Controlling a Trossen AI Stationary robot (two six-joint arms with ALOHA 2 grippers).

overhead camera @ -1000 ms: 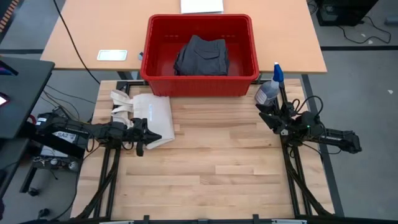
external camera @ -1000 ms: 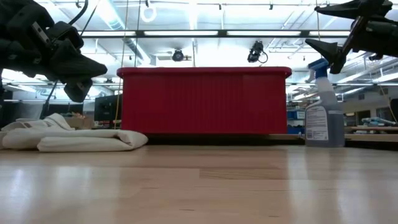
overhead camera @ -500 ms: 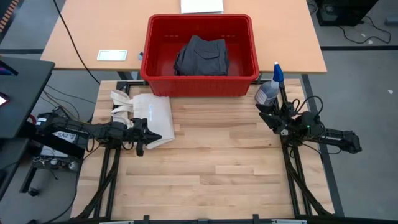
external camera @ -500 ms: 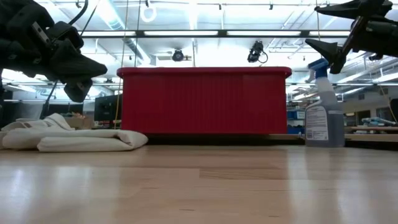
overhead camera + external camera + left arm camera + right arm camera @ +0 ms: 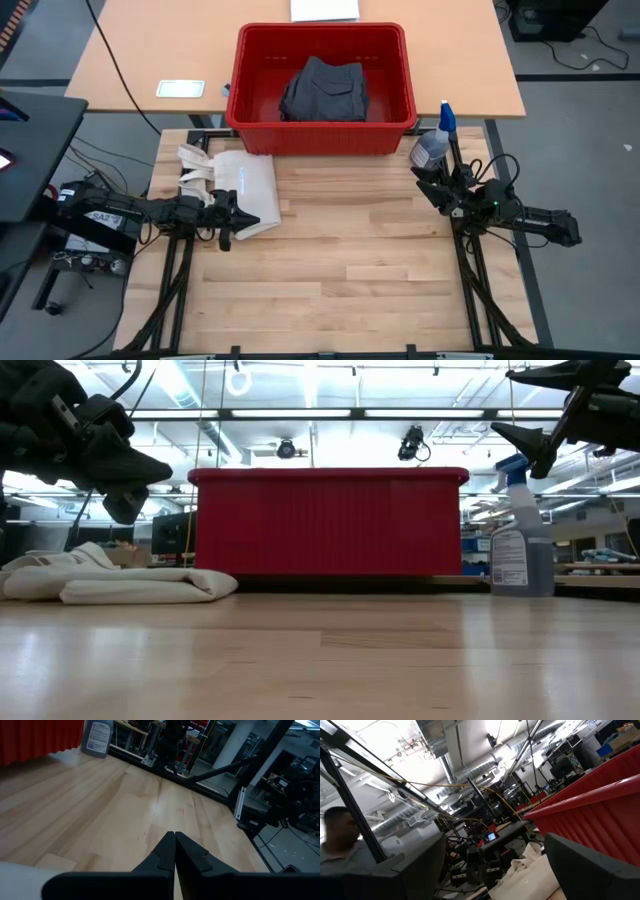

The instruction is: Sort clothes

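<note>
The grey shorts [image 5: 323, 89] lie folded in the red basket [image 5: 322, 132], well beyond both pincers, so sorting seems finished or not begun. The left pincer [image 5: 229, 219], clenched and empty, hangs just above the tote bag [image 5: 250, 190]. The right pincer [image 5: 428, 186] waits released beside the spray bottle [image 5: 434, 144].

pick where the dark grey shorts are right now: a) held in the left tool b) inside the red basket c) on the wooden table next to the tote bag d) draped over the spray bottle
b: the high view shows the dark grey shorts lying folded inside the red basket, apart from the tote bag on the table and from both tools.
</note>
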